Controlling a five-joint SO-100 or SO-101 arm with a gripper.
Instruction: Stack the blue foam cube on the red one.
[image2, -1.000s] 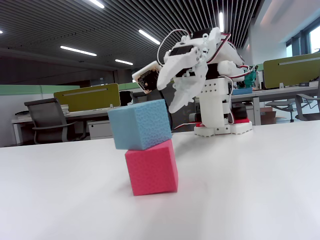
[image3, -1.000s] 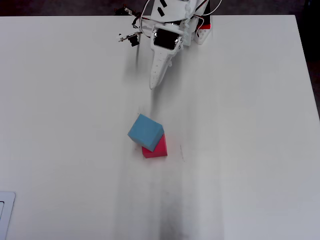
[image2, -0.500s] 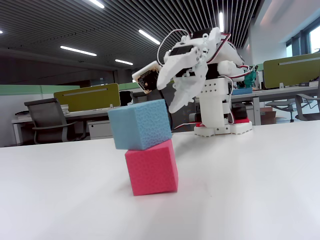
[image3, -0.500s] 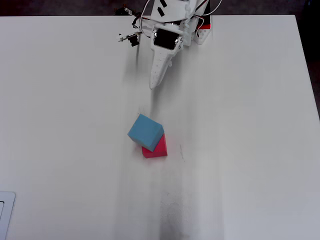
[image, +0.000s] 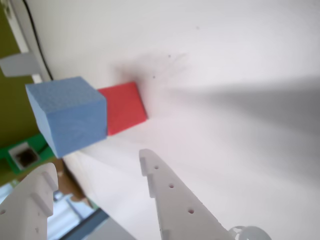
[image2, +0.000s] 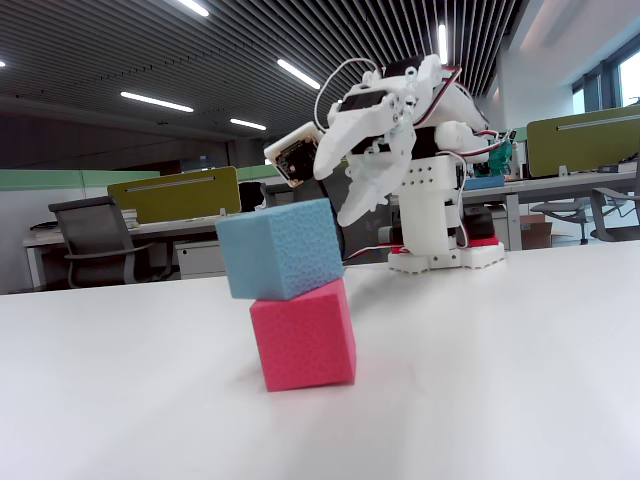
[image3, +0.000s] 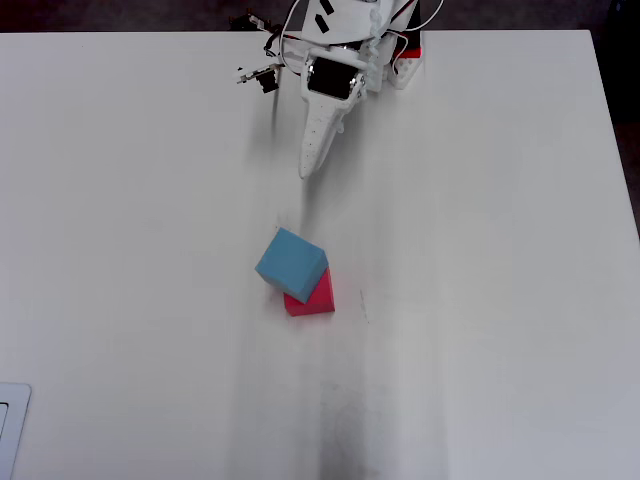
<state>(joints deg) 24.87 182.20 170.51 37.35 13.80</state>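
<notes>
1. The blue foam cube (image2: 279, 249) sits on top of the red one (image2: 304, 337), touching it, turned at an angle and overhanging toward the left edge of the fixed view.
2. From overhead, the blue foam cube (image3: 291, 263) covers most of the red one (image3: 313, 296); only a red corner and strip peek out on the side away from the arm.
3. The red one rests flat on the white table (image3: 480, 250), roughly mid-table.
4. The gripper (image2: 338, 188) hangs in the air, well apart from the red one, back toward the arm's base (image2: 445, 255).
5. In the wrist view the gripper (image: 95, 172) is spread apart with nothing between its white fingers (image: 170, 195); both cubes lie beyond the tips.
</notes>
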